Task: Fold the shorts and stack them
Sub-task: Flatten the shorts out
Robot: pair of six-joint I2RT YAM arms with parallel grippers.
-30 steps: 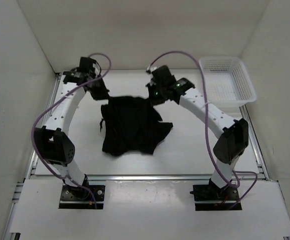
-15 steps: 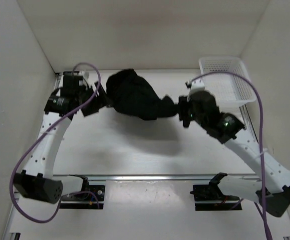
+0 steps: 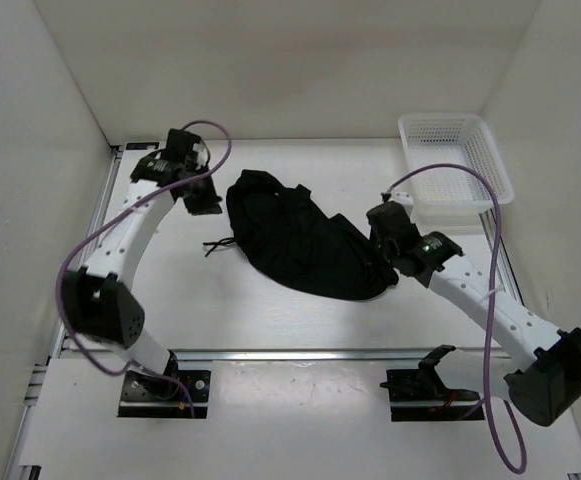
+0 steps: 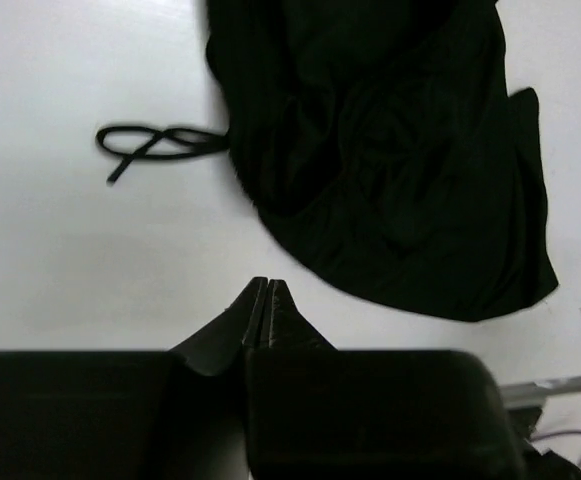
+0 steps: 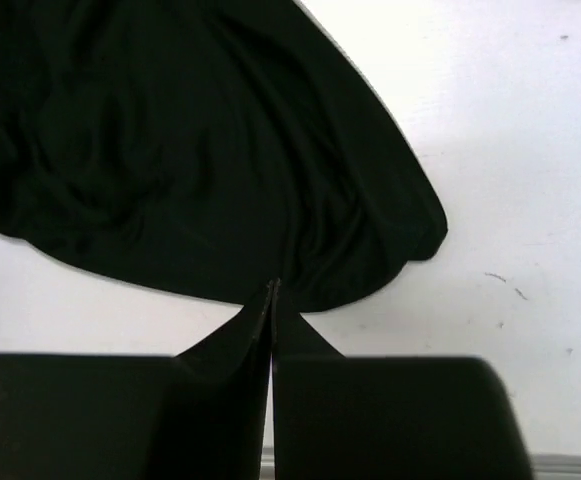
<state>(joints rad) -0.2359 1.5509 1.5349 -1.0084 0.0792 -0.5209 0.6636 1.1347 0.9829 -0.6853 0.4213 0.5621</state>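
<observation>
Shorts (image 3: 305,240) near left pincer (image 4: 268,290), edge below right pincer (image 5: 272,292).

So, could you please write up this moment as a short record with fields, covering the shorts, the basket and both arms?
shorts: plain black soft-cloth shorts, crumpled in a heap on the white table, not folded
drawstring: black cord looped on the table at the heap's left edge
basket: white mesh plastic basket, far right corner, empty, apart from the shorts
left jaws: shut, over bare table beside the shorts
right jaws: shut, tips above the heap's right edge; any pinch of cloth unclear
</observation>
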